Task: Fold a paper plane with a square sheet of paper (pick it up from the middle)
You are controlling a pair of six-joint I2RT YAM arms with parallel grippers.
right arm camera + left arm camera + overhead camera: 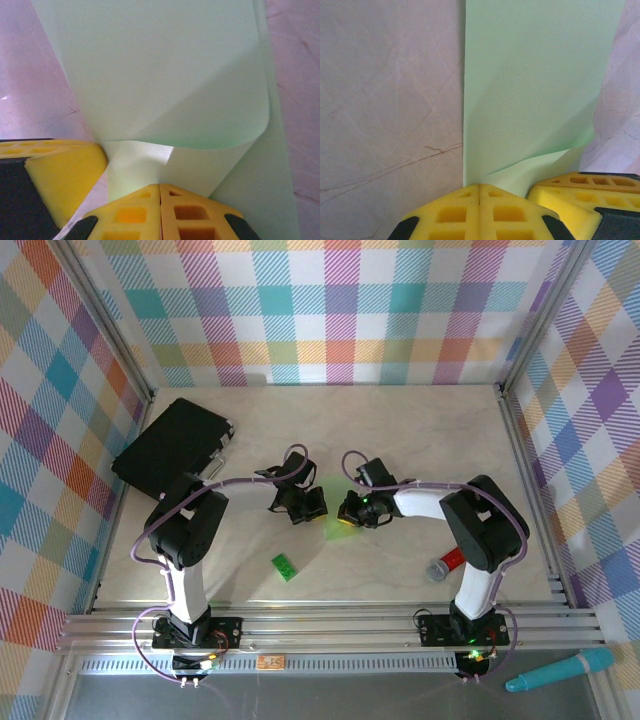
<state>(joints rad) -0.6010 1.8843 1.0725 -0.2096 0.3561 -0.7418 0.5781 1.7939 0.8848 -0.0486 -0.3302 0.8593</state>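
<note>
The square sheet of paper [333,526] is pale green and lies partly folded between my two grippers at mid-table. In the left wrist view the sheet [530,85] stands up from the table with a diagonal crease. My left gripper [479,186] is shut on its lower edge. My right gripper [160,186] is shut on a flap of the sheet [165,75], which curls over in a loop above the fingertips. The two grippers [305,508] [350,512] are almost touching. A paper plane is out of view.
A small bright-green brick [285,567] lies near the left arm. A black case [170,448] sits at the back left. A red and grey tool [446,564] lies by the right arm. A teal pen [560,670] rests outside the front rail.
</note>
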